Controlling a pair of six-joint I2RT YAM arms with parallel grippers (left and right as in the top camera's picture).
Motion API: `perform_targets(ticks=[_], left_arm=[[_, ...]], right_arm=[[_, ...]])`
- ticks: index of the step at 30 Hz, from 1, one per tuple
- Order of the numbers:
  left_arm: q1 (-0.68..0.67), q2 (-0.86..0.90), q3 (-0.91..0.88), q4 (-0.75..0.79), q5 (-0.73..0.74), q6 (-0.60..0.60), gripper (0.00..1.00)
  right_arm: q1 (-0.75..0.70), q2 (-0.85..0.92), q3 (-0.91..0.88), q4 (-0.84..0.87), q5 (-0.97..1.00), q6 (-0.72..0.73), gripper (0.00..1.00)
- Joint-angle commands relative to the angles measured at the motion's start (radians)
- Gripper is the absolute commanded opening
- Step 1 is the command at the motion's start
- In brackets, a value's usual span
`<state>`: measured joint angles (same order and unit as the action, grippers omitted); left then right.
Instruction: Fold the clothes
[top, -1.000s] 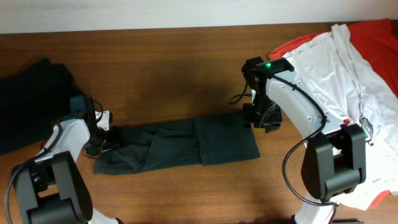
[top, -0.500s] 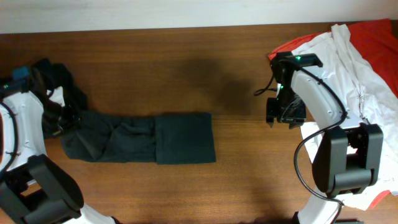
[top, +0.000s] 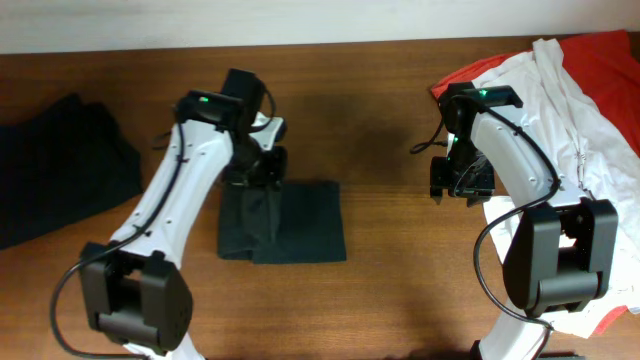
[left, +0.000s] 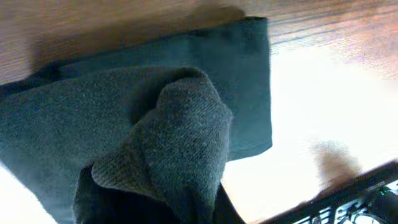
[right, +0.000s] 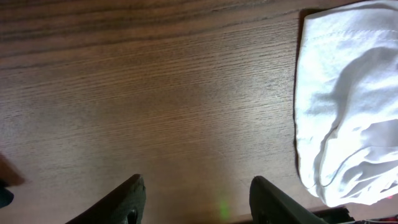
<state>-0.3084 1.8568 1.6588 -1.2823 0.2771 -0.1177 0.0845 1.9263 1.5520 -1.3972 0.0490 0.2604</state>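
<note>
Of the clothes, a dark grey garment (top: 300, 225) lies folded into a short block at the table's middle. My left gripper (top: 257, 170) is shut on one end of it, lifted above the block's left half. In the left wrist view that pinched end bunches up (left: 171, 140) toward the camera and hides the fingers, with the flat folded part (left: 186, 56) below it. My right gripper (right: 199, 205) hangs open over bare wood, its fingers (right: 127, 199) holding nothing, just left of a white shirt (right: 348, 118).
A heap of white (top: 540, 100) and red-orange clothes (top: 600, 55) covers the table's right end. A black garment (top: 60, 165) lies at the far left. The wooden table (top: 380, 130) shows bare between the two arms.
My left arm has swung from the far left to the middle, carrying the garment's end over the folded part, so the garment is now much shorter. The right arm drew back right, then held still.
</note>
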Motion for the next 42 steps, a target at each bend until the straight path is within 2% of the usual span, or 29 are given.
perform_targets(ticks=[1, 2, 3, 4, 6, 7, 8, 11, 14, 16, 18, 21, 24, 26, 29, 30, 31, 32, 35, 39, 40, 42], left_arm=[[-0.068, 0.050, 0.011, 0.018, 0.023, -0.040, 0.05], [-0.087, 0.073, 0.011, 0.019, 0.024, -0.048, 0.08], [-0.102, 0.087, 0.011, 0.029, 0.046, -0.054, 0.24], [-0.115, 0.092, 0.011, 0.064, 0.132, -0.053, 0.27], [-0.135, 0.092, 0.011, 0.178, 0.301, -0.053, 0.66], [-0.135, 0.092, 0.012, 0.210, 0.353, -0.053, 0.76], [-0.127, 0.092, 0.017, 0.217, 0.360, -0.053, 0.79], [-0.026, 0.090, 0.079, 0.182, 0.351, -0.013, 0.79], [0.132, 0.090, 0.131, 0.112, 0.232, 0.008, 0.79], [0.248, 0.092, 0.128, 0.108, 0.167, 0.007, 0.84], [0.333, 0.101, 0.126, 0.103, 0.167, 0.023, 0.86], [0.370, 0.161, 0.112, 0.099, 0.141, 0.067, 0.86], [0.367, 0.227, 0.109, 0.073, 0.122, 0.066, 0.86], [0.365, 0.259, 0.109, 0.074, 0.122, 0.066, 0.86], [0.365, 0.272, 0.109, 0.068, 0.118, 0.066, 0.86], [0.365, 0.272, 0.109, 0.068, 0.119, 0.066, 0.86], [0.365, 0.272, 0.109, 0.066, 0.118, 0.066, 0.85], [0.365, 0.272, 0.109, 0.066, 0.118, 0.066, 0.86], [0.365, 0.272, 0.109, 0.056, 0.118, 0.066, 0.86], [0.365, 0.272, 0.109, 0.045, 0.118, 0.066, 0.86], [0.365, 0.272, 0.109, 0.038, 0.118, 0.066, 0.86], [0.365, 0.272, 0.109, 0.024, 0.118, 0.066, 0.86]], right_arm=[[-0.002, -0.007, -0.005, -0.006, 0.016, -0.002, 0.58], [-0.002, -0.007, -0.005, -0.006, 0.016, -0.002, 0.58], [-0.002, -0.007, -0.005, -0.006, 0.016, -0.002, 0.58], [-0.002, -0.007, -0.005, -0.006, 0.016, -0.002, 0.58], [-0.002, -0.007, -0.005, -0.005, 0.015, -0.002, 0.58], [-0.002, -0.007, -0.005, -0.005, 0.016, -0.002, 0.59], [-0.002, -0.007, -0.005, -0.005, 0.015, -0.002, 0.61], [0.001, -0.007, -0.005, -0.001, -0.036, -0.041, 0.63], [0.037, -0.007, -0.005, 0.026, -0.382, -0.246, 0.63], [0.134, -0.007, -0.005, 0.083, -0.513, -0.289, 0.63], [0.230, -0.007, -0.005, 0.156, -0.513, -0.262, 0.63], [0.442, -0.007, -0.005, 0.378, -0.480, -0.082, 0.63], [0.563, -0.005, -0.005, 0.447, -0.298, 0.037, 0.65], [0.620, -0.003, -0.005, 0.485, -0.272, 0.038, 0.66], [0.671, 0.037, -0.005, 0.486, -0.186, 0.119, 0.65], [0.678, 0.060, -0.005, 0.487, -0.187, 0.124, 0.51], [0.680, 0.089, -0.005, 0.483, -0.186, 0.124, 0.16], [0.678, 0.105, -0.005, 0.473, -0.163, 0.143, 0.04], [0.645, 0.113, -0.005, 0.394, -0.085, 0.146, 0.04], [0.593, 0.113, -0.005, 0.218, 0.061, 0.351, 0.06], [0.572, 0.113, -0.005, 0.184, 0.063, 0.351, 0.34], [0.537, 0.113, -0.005, 0.119, 0.069, 0.378, 0.36]])
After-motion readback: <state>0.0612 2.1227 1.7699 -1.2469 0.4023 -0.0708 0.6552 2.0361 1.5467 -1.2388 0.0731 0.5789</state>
